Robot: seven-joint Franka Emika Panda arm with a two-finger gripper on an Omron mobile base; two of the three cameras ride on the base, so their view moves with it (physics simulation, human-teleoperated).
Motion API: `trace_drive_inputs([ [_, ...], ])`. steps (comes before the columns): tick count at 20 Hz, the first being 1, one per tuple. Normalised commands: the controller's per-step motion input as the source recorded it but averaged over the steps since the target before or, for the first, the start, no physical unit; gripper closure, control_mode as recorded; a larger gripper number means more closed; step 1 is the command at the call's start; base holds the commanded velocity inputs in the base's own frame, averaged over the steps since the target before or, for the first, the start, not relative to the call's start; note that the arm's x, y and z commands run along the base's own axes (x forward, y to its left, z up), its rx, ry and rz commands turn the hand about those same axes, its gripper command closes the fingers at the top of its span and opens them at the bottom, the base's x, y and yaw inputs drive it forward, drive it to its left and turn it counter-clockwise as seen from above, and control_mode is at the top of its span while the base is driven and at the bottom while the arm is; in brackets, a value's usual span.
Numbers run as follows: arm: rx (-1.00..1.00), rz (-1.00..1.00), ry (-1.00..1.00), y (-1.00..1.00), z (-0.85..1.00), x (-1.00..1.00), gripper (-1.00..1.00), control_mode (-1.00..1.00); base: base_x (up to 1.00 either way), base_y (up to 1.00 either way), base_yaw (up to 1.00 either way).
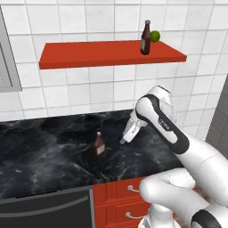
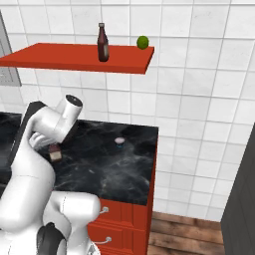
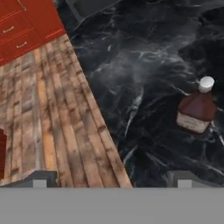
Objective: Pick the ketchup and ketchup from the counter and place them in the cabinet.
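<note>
One ketchup bottle (image 1: 145, 38) upright on the red shelf (image 1: 89, 54), beside a green ball (image 1: 155, 36). Second ketchup bottle (image 1: 99, 144) upright on the black counter (image 1: 44, 151). Gripper (image 3: 111, 178) spread wide, empty, near it.

Both base views share the counter (image 1: 44, 151), from opposite sides.
</note>
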Motion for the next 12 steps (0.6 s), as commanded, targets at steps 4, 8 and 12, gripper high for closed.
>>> trace_drive_inputs([
  [4,0.00,0.52,-0.05,-0.02,0.00,0.11,-1.00,-1.00,0.00,0.00,0.00],
  [8,0.00,0.45,-0.13,-0.04,0.00,0.00,-1.00,-1.00,0.00,0.00,0.00],
  [12,0.00,0.34,-0.26,0.00,-0.06,-0.08,-1.00,-1.00,0.00,0.00,0.00],
])
